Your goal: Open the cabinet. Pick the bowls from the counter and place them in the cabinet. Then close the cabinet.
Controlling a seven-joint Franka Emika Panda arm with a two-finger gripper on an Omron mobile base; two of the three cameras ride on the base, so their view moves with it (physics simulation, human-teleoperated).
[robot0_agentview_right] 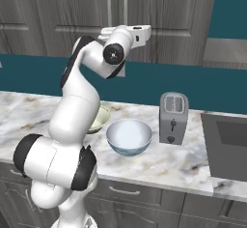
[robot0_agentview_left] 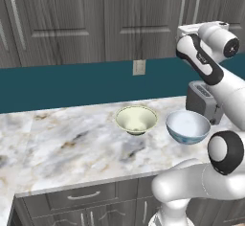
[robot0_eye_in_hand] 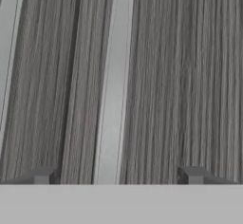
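The broad white-grey marble counter (robot0_agentview_left: 62,143) with brownish veins carries both bowls toward its back edge, leaving a wide bare stretch of slab between them and the thin pale front edge. The plain pale cream-green round bowl (robot0_agentview_left: 136,119) sits upright, left of the blue-patterned round bowl (robot0_agentview_left: 188,127) with the white inside; the two stand just beside each other, rims apart. In the right base view the blue-patterned bowl (robot0_agentview_right: 129,136) lies nearer the front edge, and the cream-green bowl (robot0_agentview_right: 99,118) is partly hidden behind the arm. A silver two-slot toaster (robot0_agentview_right: 173,118) stands just right of the blue-patterned bowl, near the back edge. The slab left of the bowls is open up to the teal backsplash.

Above the counter, the tall upper cabinet (robot0_agentview_left: 62,19) of dark grey wood-grain has both doors shut. The two-finger gripper (robot0_eye_in_hand: 117,174) is raised to door height, facing the door panel at close range. Its dark fingertips (robot0_eye_in_hand: 42,174) stand well apart, with the long vertical silver bar handle (robot0_eye_in_hand: 113,99) running between them; whether either tip touches the bar cannot be told. A second silver bar (robot0_eye_in_hand: 10,52) runs parallel at the left of the hand view.
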